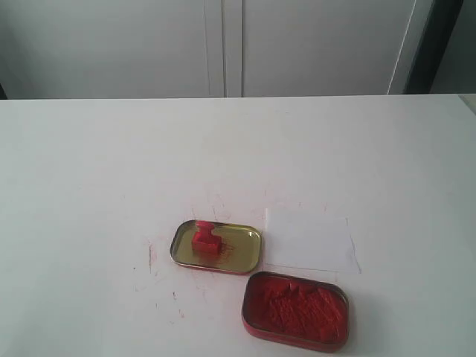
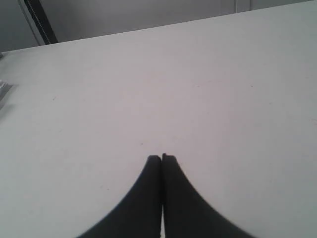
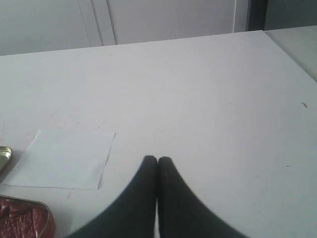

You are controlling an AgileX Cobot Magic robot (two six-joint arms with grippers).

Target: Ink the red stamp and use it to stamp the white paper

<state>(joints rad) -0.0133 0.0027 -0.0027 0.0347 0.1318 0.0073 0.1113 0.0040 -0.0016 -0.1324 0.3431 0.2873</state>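
Closed right fingers [image 3: 147, 178] hover beside paper [image 3: 62, 158]; red stamp [image 1: 205, 239] stands beyond it.

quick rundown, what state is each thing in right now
red stamp, upright, untouched
gold lid, face up, stamp inside
ink tin, open, filled
paper, flat, unmarked
left tool, shut, empty
right tool, shut, empty

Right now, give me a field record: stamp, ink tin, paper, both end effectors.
red stamp: standing in the gold lid
ink tin: open, red paste exposed
white paper: flat beside the lid, no mark visible
left end effector: shut, holding nothing
right end effector: shut, holding nothing
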